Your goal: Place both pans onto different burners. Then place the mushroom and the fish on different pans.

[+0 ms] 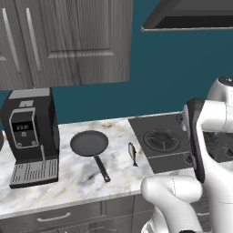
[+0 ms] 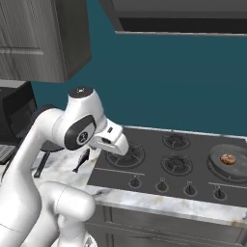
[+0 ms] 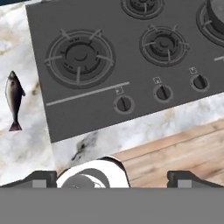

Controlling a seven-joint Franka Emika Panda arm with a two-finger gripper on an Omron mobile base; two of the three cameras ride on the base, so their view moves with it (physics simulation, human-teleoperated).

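1. Pans come first, taken from left to right with the cooktop (image 1: 157, 136) as the landmark. One pan (image 1: 89, 143) lies flat on the marble worktop (image 1: 68, 191) well to the left of the cooktop, near a black coffee machine (image 1: 29, 136). It is on no burner yet. Its thin dark handle (image 1: 102, 169) points toward the worktop's front edge, which I judge gives the arm a clear reach.
2. That pan is shallow, round and dark grey, and nothing lies in it.
3. The fish (image 1: 132, 154) lies on the worktop just left of the cooktop's edge, between the pan and the cooktop. It is slim and dark with a paler belly, its tail toward the front. It probably waits there because the pan meant for it is not yet on a burner.
4. The end effector (image 3: 111, 177) hangs over the cooktop's front left corner, its fingers spread wide with nothing between them. It looks down on the large front-left burner (image 3: 80, 55), which is bare and seems the likely spot for the left pan.
5. The second pan (image 2: 226, 161) sits on the rightmost burner of the cooktop, with the small reddish-brown mushroom (image 2: 227, 158) inside it. So I judge that half of the task done.
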